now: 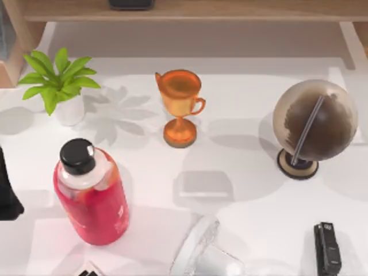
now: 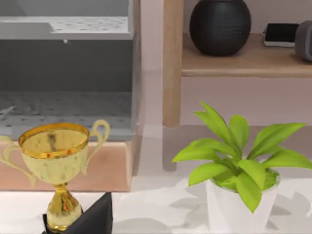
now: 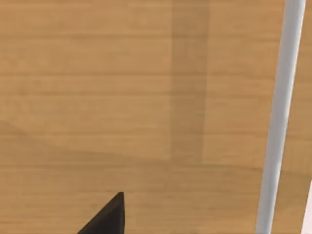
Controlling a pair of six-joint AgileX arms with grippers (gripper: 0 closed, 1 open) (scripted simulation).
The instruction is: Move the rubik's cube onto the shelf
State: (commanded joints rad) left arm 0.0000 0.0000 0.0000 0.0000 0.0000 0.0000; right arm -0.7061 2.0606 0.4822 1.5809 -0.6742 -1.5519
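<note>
Wooden shelf [image 1: 195, 10], two trophies [image 1: 180, 106], one globe [image 1: 313, 123], one bottle [image 1: 92, 192]; claw states unclear.

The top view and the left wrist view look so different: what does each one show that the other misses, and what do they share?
Top view alone: a red bottle, a globe, a black stapler-like thing and a clear object at the near edge.

Left wrist view alone: a round black pot on the shelf, a small dark item beside it, and a grey rack.

Both: a trophy (a different one in each), the plant and the white table.
</note>
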